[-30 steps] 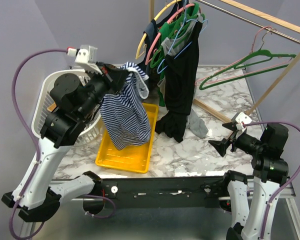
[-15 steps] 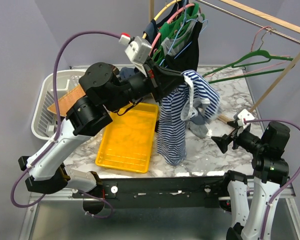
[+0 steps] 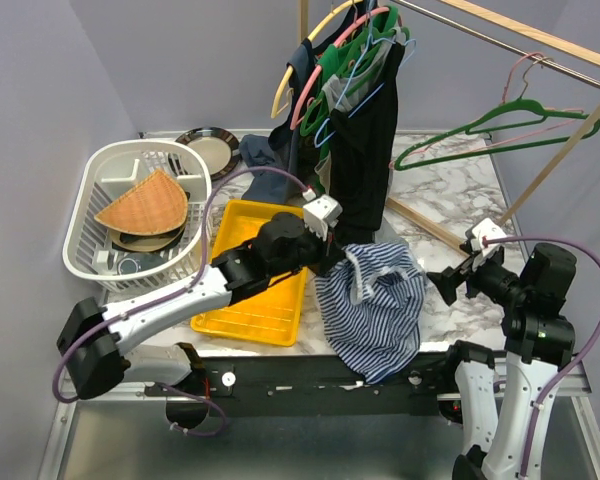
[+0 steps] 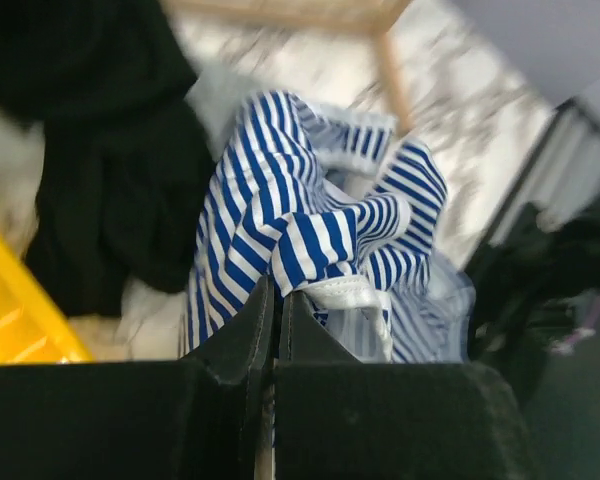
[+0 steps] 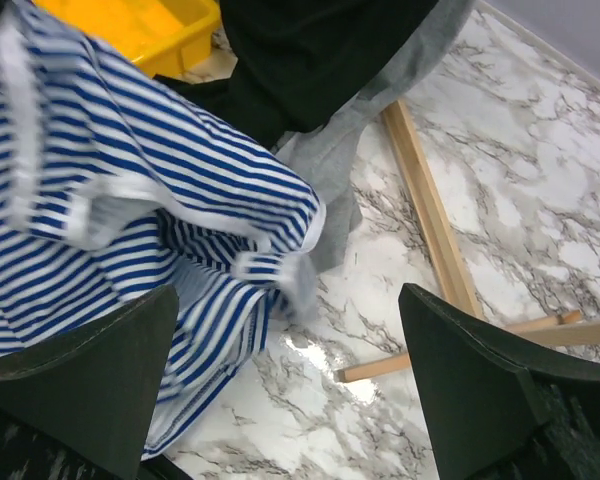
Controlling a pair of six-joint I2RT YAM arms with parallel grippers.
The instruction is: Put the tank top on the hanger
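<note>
The striped tank top (image 3: 375, 305) hangs bunched from my left gripper over the table's front middle, its lower part hanging over the front edge. My left gripper (image 3: 332, 262) is well above the table, shut on the top's white-edged upper part. In the left wrist view the jaws (image 4: 277, 300) are pressed together on the striped cloth (image 4: 310, 220). My right gripper (image 3: 450, 285) is open and empty, just right of the top, which fills the left of the right wrist view (image 5: 110, 200). The thin pale-pink hanger (image 3: 521, 78) hangs on the rail at the far right, behind a dark green hanger (image 3: 480, 130).
A yellow tray (image 3: 250, 290) sits left of the top. A white basket (image 3: 80, 225) with plates stands at the left. A long black garment (image 3: 365, 150) and several hangers hang at the back middle. A grey cloth (image 5: 380, 130) and wooden rack bars (image 5: 425, 200) lie on the marble.
My left arm swung the tank top from above the yellow tray to the right, then lowered it toward the table's front edge. The right gripper barely moved.
</note>
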